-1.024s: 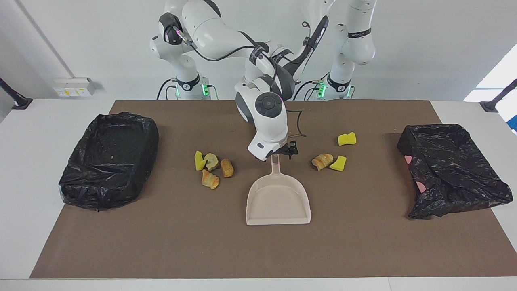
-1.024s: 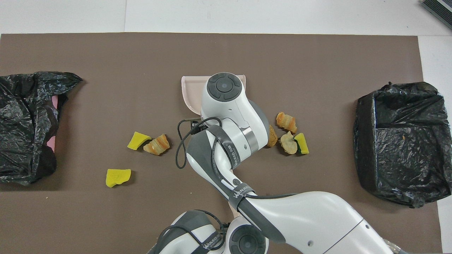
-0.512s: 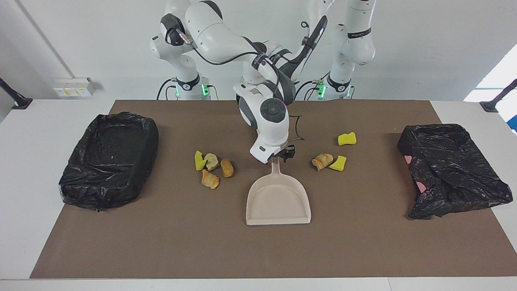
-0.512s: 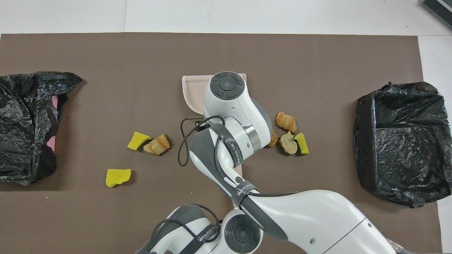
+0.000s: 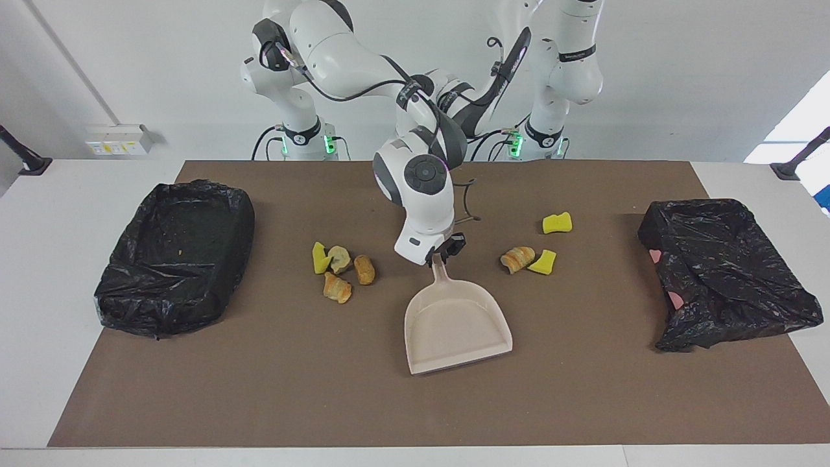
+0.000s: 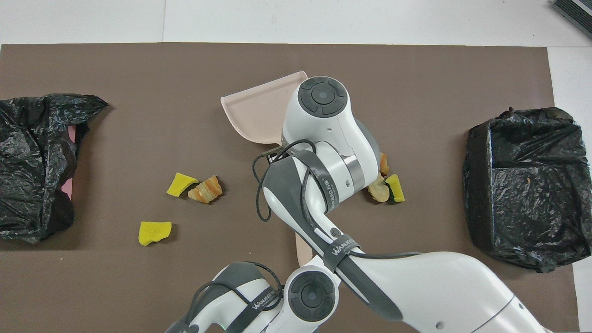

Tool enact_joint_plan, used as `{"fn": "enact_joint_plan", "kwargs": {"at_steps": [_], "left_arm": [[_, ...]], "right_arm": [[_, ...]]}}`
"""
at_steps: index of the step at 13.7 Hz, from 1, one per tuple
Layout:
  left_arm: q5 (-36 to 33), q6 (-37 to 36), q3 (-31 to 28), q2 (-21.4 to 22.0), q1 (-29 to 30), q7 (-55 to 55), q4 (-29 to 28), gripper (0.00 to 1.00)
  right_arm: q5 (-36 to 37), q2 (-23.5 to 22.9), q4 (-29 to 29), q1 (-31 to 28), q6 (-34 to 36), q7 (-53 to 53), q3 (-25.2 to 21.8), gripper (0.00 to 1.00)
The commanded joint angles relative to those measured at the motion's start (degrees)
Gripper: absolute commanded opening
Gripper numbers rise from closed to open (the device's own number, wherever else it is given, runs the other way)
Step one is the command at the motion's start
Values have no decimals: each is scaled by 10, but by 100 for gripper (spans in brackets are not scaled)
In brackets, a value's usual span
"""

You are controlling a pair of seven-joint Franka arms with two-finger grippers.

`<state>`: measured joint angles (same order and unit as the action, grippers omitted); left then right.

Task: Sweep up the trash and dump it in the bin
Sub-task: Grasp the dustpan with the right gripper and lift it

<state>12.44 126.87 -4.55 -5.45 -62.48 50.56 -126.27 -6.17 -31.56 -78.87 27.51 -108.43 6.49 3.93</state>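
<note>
My right gripper (image 5: 439, 255) is shut on the handle of the beige dustpan (image 5: 454, 321), whose pan lies at mid-table, angled; the pan also shows in the overhead view (image 6: 259, 113), where my wrist covers the gripper. Several trash scraps, a yellow sponge chunk (image 5: 318, 258) and pastry pieces (image 5: 337, 287), lie beside the pan toward the right arm's end. A pastry piece (image 5: 517, 259) and two sponge chunks (image 5: 557, 223) lie toward the left arm's end. My left arm holds a beige handle, its gripper hidden.
A bin lined with a black bag (image 5: 175, 259) stands at the right arm's end; it also shows in the overhead view (image 6: 522, 185). A crumpled black bag (image 5: 726, 272) with pink showing lies at the left arm's end. A beige strip (image 6: 300, 245) shows under the arms.
My right gripper has shifted toward the right arm's end and turned the dustpan, so the pan's mouth has swung toward the left arm's end. The scraps have not moved.
</note>
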Motion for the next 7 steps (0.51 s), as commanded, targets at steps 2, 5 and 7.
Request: {"fn": "enact_joint_plan", "kwargs": {"at_steps": [2, 5, 7], "left_arm": [[-24, -46, 2, 20, 28, 3, 1, 0], [-53, -83, 2, 37, 56, -2, -6, 0], [-66, -108, 2, 48, 80, -12, -9, 0]], "right_arm": [[11, 60, -30, -47, 44, -148, 6, 0], [36, 88, -30, -91, 96, -282, 5, 0], [54, 105, -30, -105, 134, -368, 5, 0]]}}
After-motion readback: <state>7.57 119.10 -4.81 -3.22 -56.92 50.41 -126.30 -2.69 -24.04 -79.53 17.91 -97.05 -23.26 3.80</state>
